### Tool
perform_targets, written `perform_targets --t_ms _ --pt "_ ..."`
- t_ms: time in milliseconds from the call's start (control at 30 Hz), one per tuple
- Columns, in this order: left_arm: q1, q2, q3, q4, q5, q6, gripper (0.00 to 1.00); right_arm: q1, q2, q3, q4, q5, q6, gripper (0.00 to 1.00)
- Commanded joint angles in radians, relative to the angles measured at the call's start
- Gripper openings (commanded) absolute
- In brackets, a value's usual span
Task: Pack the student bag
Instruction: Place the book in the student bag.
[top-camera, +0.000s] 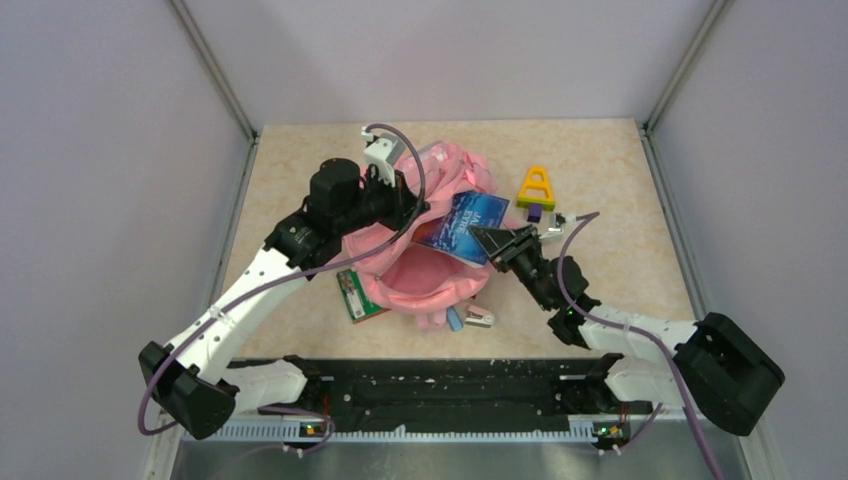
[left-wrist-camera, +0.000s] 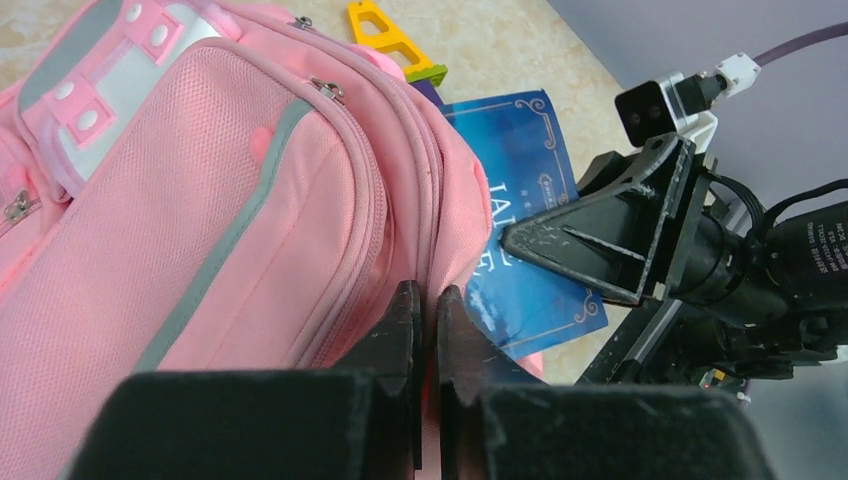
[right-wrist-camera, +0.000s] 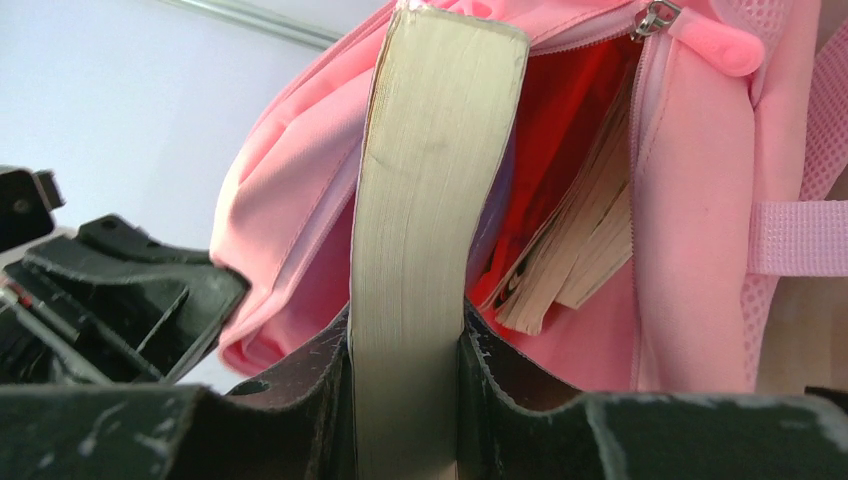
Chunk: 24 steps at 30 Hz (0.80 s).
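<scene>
Student bag (top-camera: 430, 275) lies mid-bench, slightly toward the far edge, opening facing the near-right side, pink lining showing. The bench (top-camera: 300, 160) has a beige stone-pattern top.

Left gripper (left-wrist-camera: 427, 300): jaws clenched almost together, with a thin fold of pink fabric from the bag's rim pinched between them. The left wrist view shows the bag's front (left-wrist-camera: 200, 200): mesh panel, grey trim stripe, zip pulls, white-pink patch at upper left. In the top view, the left gripper (top-camera: 405, 200) sits over the far-left part of the bag.

Right gripper (right-wrist-camera: 405, 340): jaws grasp a blue book (right-wrist-camera: 430, 180) across its thickness, page edges toward the camera. The book's far end is at the bag's mouth (right-wrist-camera: 690, 200), just under the zip pull. More books (right-wrist-camera: 580, 250) are already inside, leaning beside a red item. In the top view, the blue book (top-camera: 465, 225) tilts across the bag's right rim, with the right gripper (top-camera: 490, 240) on its right edge.

Loose items:
- A yellow triangle toy (top-camera: 536, 187) with a purple piece (top-camera: 534, 212) lies right of the bag, toward the far-right corner.
- A green-edged notebook (top-camera: 355, 295) sticks out from under the bag's near-left side.
- A small blue-white item (top-camera: 470, 318) touches the bag's near edge; I can't tell what it is.
</scene>
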<state>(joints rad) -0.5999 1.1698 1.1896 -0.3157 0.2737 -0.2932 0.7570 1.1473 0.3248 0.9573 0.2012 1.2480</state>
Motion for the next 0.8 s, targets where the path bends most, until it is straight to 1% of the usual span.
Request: perform_targets --t_ms 0,33,67,267,367,433,600,633,667,767 --pt "-0.009 -0.024 0.066 0.141 0.1 -0.02 0.0 0.005 0.028 0.205 0.264 0.098 0.005 0.0" --pt "-0.009 -0.024 0.063 0.143 0.105 -0.018 0.0 0.008 0.046 0.227 0.197 0.114 0.001 0.0" --pt "-0.01 -0.024 0.061 0.149 0.113 -0.016 0.0 0.013 0.068 0.245 0.169 0.126 -0.008 0.0" --pt "-0.01 -0.026 0.032 0.165 0.139 0.006 0.0 0.056 0.223 0.355 0.102 0.186 -0.085 0.0" --pt "-0.009 -0.042 0.018 0.154 0.112 0.035 0.0 0.066 0.302 0.414 0.1 0.189 -0.117 0.0" --pt "-0.009 -0.048 0.004 0.164 0.12 0.043 0.0 0.07 0.371 0.462 0.086 0.174 -0.139 0.0" --pt "-0.009 -0.04 -0.002 0.158 0.134 0.042 0.0 0.073 0.531 0.614 -0.026 0.119 -0.213 0.0" --pt "-0.008 -0.039 -0.003 0.156 0.132 0.042 0.0 0.073 0.559 0.633 -0.031 0.106 -0.223 0.02" --pt "-0.008 -0.04 -0.007 0.155 0.129 0.044 0.0 0.073 0.58 0.648 -0.032 0.091 -0.231 0.07" --pt "-0.007 -0.046 -0.015 0.148 0.106 0.055 0.0 0.08 0.597 0.652 -0.025 0.074 -0.251 0.29"
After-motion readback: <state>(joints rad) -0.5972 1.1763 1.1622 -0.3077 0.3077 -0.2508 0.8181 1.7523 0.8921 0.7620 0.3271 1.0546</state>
